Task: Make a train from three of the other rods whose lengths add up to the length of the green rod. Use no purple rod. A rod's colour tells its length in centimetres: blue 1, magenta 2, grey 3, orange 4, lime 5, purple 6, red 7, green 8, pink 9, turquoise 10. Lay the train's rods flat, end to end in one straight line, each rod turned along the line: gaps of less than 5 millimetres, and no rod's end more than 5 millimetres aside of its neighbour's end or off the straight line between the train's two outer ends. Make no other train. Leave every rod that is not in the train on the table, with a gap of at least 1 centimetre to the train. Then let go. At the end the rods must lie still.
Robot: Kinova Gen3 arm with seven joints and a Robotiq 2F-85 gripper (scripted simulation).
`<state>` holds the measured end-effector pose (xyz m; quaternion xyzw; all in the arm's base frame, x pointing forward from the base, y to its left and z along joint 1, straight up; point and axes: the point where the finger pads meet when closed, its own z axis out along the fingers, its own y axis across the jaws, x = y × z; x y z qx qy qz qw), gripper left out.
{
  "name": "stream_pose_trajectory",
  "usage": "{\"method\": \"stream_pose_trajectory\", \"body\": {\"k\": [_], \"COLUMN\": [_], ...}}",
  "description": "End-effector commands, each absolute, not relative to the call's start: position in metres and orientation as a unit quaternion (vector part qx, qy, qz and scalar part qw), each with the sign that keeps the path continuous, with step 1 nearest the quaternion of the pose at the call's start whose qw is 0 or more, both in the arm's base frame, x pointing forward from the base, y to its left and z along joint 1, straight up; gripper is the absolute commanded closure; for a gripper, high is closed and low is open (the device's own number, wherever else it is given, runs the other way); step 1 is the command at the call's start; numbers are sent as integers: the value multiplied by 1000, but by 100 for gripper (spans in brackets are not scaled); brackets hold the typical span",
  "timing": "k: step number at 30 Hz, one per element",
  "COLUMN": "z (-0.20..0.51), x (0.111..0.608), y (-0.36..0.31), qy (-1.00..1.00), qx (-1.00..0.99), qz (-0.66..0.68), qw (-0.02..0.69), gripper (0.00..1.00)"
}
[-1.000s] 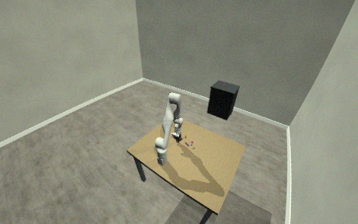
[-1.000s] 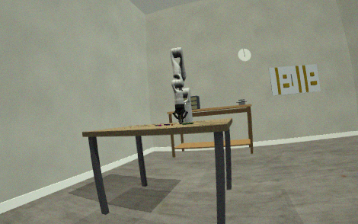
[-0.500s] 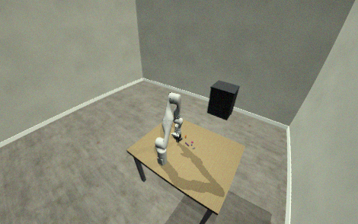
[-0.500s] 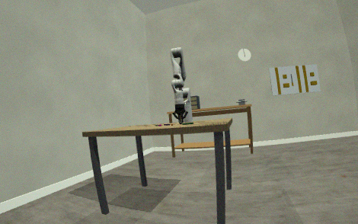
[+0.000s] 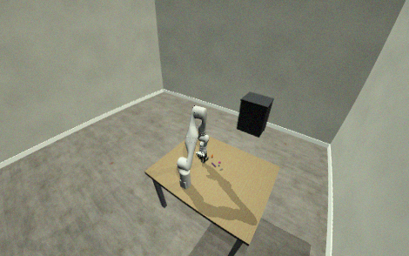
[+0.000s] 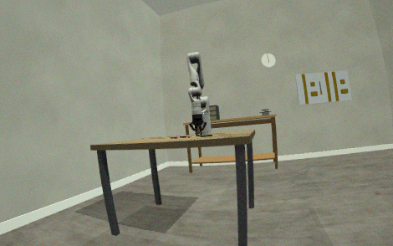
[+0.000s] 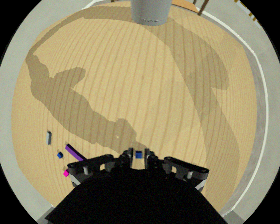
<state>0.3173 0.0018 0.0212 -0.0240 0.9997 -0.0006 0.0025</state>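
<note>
My gripper [image 5: 202, 158] is low over the wooden table [image 5: 214, 185], close to the arm's base; it also shows in the exterior view [image 6: 198, 131]. In the wrist view the fingers stand slightly apart around a small blue rod [image 7: 139, 155] that lies on the table between them. A purple rod [image 7: 74, 152], a magenta rod [image 7: 66, 172] and another small blue rod [image 7: 60, 155] lie to the left. In the top view small rods lie just right of the gripper: orange [image 5: 212, 156], purple [image 5: 213, 165]. A green rod [image 6: 206, 135] lies by the gripper.
A black cabinet [image 5: 255, 113] stands by the far wall. A second wooden table with a shelf [image 6: 233, 138] stands behind the work table. The arm's base [image 5: 184, 179] stands at the table's left edge.
</note>
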Motion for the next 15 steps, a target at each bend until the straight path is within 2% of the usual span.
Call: {"method": "stream_pose_trajectory", "body": {"k": [1, 15], "z": [22, 24], "x": [318, 318], "y": [2, 2], "qy": [1000, 1000], "qx": [-24, -24], "qz": [-1, -1], "qw": [3, 3], "gripper": [76, 76]}}
